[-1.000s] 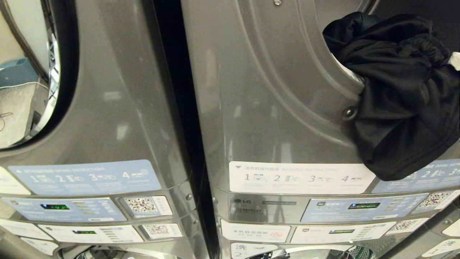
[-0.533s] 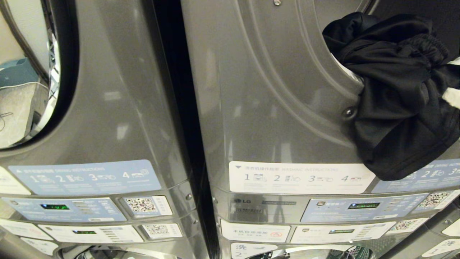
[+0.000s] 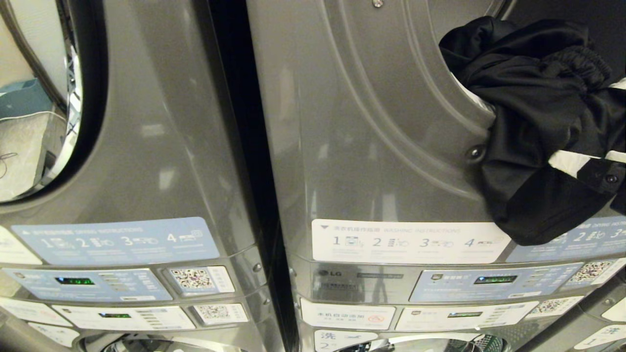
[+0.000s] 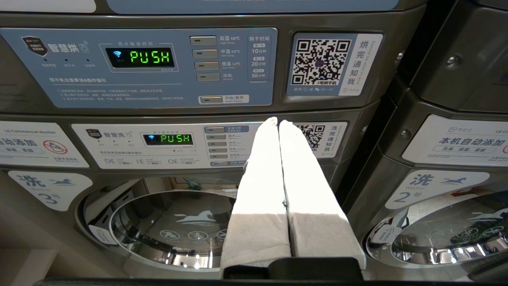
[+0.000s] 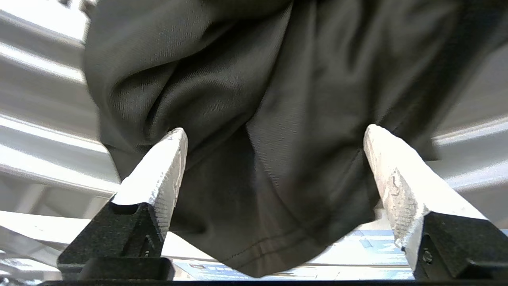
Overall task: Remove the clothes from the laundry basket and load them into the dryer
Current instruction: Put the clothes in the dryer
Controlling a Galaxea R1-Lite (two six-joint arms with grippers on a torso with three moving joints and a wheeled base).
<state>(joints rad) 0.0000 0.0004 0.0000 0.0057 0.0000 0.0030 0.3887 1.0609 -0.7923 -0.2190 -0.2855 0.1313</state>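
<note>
Evidently black satin-like garment (image 3: 533,122) draped over grey metal dryer's round opening rim (image 3: 469,98), half out; right gripper (image 5: 274,139) fingers spread wide, grasping nothing, either side of hanging fold. Left gripper (image 4: 278,121) fingers pressed together, parked before control panels.

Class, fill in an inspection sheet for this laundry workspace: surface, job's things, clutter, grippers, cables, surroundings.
Surface: grey metal dryer front, instruction stickers below.
Job's things: black fabric garment draped over the dryer opening's rim, its lower part hanging outside; laundry basket not seen.
Clutter: nothing seen.
Grippers: right gripper open, fingers either side of the garment's hanging fold; left gripper shut, empty, parked before the control panels.
Cables: nothing seen.
Surroundings: second grey machine alongside; washer doors below.
</note>
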